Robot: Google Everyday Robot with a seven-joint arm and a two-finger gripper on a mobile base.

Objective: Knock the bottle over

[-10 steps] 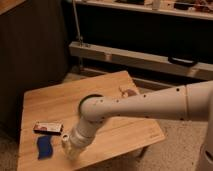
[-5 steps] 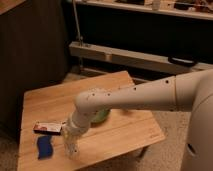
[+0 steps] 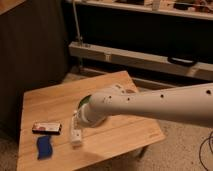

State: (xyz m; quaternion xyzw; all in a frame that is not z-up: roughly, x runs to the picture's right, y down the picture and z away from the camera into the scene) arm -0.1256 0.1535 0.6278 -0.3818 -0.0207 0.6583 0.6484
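The tool [image 3: 76, 134], slightly open, is held over the bench [image 3: 125, 135]; the bottle, presumably hidden directly beneath it, is judged light, stiff and best pushed high.

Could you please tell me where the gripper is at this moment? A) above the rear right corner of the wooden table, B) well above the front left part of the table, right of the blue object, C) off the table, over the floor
B: the gripper hangs well above the wooden table, just right of the blue object and the dark flat packet.
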